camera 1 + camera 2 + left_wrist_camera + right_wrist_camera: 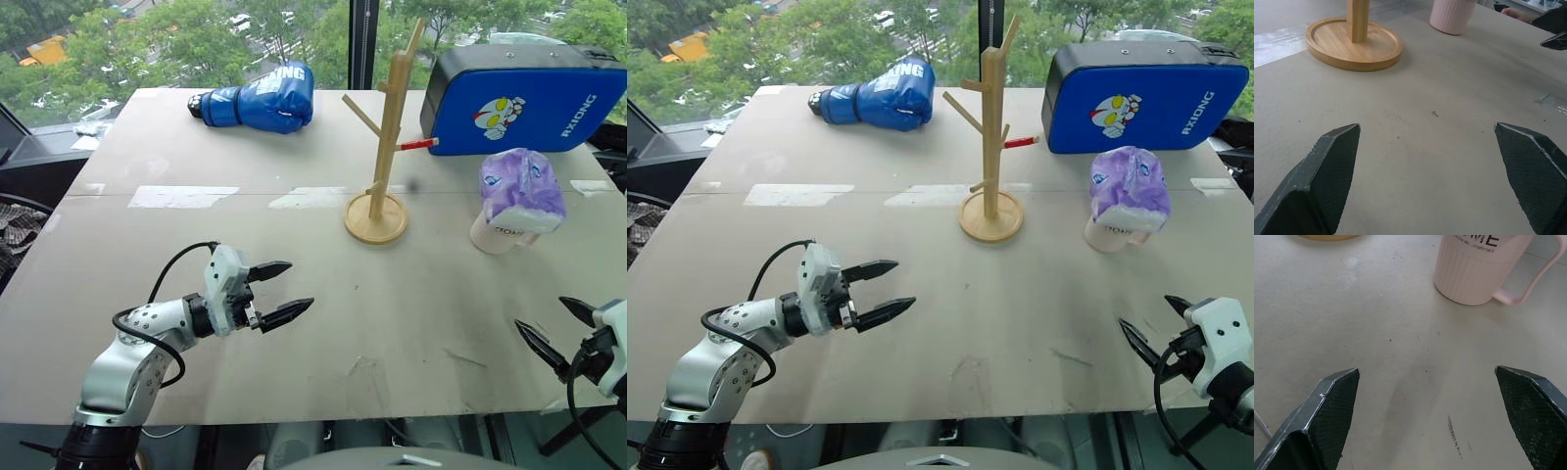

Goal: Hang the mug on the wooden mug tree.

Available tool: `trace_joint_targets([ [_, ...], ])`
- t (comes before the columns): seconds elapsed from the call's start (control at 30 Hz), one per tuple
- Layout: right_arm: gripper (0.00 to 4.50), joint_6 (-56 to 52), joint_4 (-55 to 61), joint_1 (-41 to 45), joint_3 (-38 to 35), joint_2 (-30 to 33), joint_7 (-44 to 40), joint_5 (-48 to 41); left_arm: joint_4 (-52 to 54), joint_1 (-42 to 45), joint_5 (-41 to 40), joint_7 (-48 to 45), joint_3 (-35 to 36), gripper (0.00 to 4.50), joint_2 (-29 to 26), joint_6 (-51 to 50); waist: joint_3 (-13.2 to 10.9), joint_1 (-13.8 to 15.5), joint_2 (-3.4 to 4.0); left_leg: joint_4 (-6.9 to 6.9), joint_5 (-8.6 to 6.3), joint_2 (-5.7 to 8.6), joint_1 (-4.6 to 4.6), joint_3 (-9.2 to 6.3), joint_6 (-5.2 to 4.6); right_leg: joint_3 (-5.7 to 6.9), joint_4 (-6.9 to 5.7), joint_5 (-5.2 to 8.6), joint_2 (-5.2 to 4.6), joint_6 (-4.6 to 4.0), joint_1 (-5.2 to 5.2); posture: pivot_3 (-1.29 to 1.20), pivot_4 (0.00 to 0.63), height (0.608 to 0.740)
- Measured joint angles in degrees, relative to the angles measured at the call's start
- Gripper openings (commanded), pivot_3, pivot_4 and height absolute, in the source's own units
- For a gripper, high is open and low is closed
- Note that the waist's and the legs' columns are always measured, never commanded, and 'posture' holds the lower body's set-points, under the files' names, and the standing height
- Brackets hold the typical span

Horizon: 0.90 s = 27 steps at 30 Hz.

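The right tool (1156, 338) is seen low over the near right edge of the bench (294, 294), its two black fingers spread wide with nothing between them. Ahead of it, well apart and slightly toward the robot's left, the mug (1476, 271) is found standing upright on the bench, pale pink and ribbed, with dark lettering on its side and its handle turned toward the robot's right. A crumpled purple-and-white plastic wrap (522, 188) is stuffed into the top of the mug and bulges above the rim. Further to the left of the mug, and a little further away, the wooden mug tree (385, 137) is set upright on its round disc base, with slanted pegs and one red-tipped peg pointing toward the mug's side. The left tool (277, 291) is held above the near left part of the bench, also wide open and empty, aimed toward the tree's base and well apart from it. Beyond the tree, a blue boxing glove (260, 98) and a blue padded case (519, 93) are laid at the far edge. The task is judged to be at its opening step: the mug has not been taken. The next move is judged to call for the right tool to be advanced to the mug and closed on its handle or wall, with the wrap possibly needing care.
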<state>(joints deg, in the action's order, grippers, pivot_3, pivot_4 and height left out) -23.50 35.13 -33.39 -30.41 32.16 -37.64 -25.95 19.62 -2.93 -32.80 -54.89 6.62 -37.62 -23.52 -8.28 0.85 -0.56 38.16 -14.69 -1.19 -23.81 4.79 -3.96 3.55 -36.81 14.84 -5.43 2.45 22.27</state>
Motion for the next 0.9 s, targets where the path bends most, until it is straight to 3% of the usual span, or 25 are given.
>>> trace_joint_targets([
  [0.33,4.48,0.96,7.73,6.54,0.14,0.37,4.20,1.01,0.13,6.72,-4.70,-1.54,-0.03,4.50,-0.08,-2.90,0.00,-0.06,0.01,0.05,0.01,0.00,-0.03,-0.01,0.01,0.00,-0.03,-0.07,0.07,0.13,-0.02,0.00,0.150,0.731],
  [0.53,4.48,-4.19,8.61,19.51,0.87,11.47,6.32,3.26,1.00,9.97,-5.93,-3.00,-0.39,4.50,-0.26,-3.46,-0.04,-0.02,-0.01,0.14,0.02,0.01,0.00,0.00,0.00,0.04,-0.03,-0.10,0.18,0.19,-0.09,0.00,0.150,0.731],
  [0.77,4.48,-2.35,-3.63,34.09,14.73,17.82,6.76,14.58,2.32,10.03,-5.91,-3.14,-0.87,4.50,0.43,-2.54,-0.09,-0.05,-0.04,0.15,0.03,0.03,-0.02,0.08,-0.01,0.01,-0.02,-0.11,0.41,0.21,-0.11,0.00,0.150,0.731],
  [0.83,3.98,-0.71,-7.50,36.05,17.78,18.71,6.29,17.40,2.57,9.17,-5.67,-2.90,-0.87,4.50,0.45,-2.25,-0.10,0.01,-0.05,0.15,0.03,0.03,-0.03,0.07,-0.01,0.03,-0.03,-0.11,0.42,0.22,-0.11,0.00,0.150,0.731],
  [0.9,3.18,0.84,-10.95,37.54,20.00,19.57,4.92,19.08,3.46,8.21,-5.64,-2.49,-0.83,4.50,0.53,-2.06,-0.11,-0.01,-0.05,0.15,0.03,0.03,-0.03,0.08,-0.01,0.05,-0.02,-0.11,0.42,0.23,-0.11,0.00,0.150,0.731],
])
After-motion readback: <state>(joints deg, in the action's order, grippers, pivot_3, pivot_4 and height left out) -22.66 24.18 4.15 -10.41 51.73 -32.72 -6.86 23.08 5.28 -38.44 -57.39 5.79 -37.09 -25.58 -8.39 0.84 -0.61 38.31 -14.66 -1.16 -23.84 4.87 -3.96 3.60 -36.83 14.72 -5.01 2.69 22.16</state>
